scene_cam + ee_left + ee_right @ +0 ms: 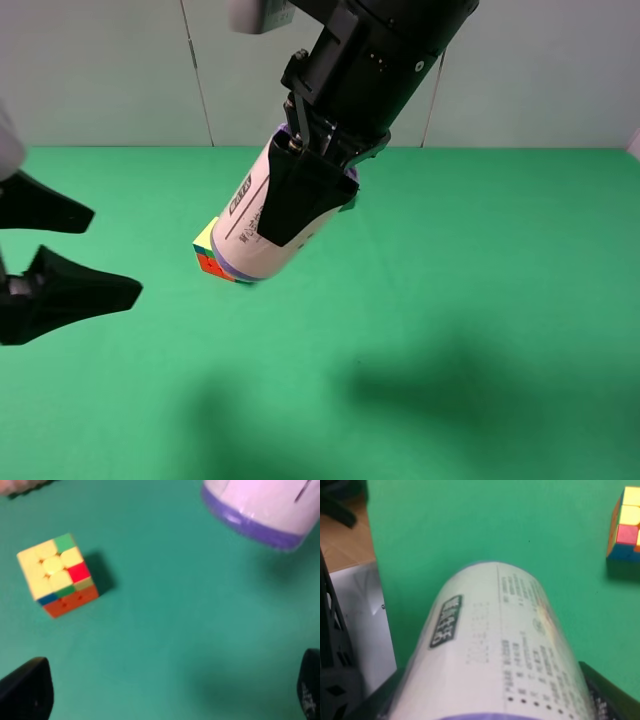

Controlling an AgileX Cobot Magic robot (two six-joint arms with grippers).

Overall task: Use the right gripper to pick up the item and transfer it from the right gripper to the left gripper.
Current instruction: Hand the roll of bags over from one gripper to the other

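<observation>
The item, a cream-white can [258, 222] with purple ends and dark print, hangs tilted in the air above the green table. My right gripper [300, 195] is shut on it; one black finger lies across its side. The can fills the right wrist view [500, 655], and its purple end shows in the left wrist view [260, 510]. My left gripper [75, 250] is open and empty at the left edge, apart from the can; its fingertips [25, 690] show low in the left wrist view.
A multicoloured puzzle cube [208, 250] sits on the green table [450, 300] just behind the can's lower end; it also shows in the left wrist view [57, 575] and the right wrist view [626, 525]. A white wall stands behind.
</observation>
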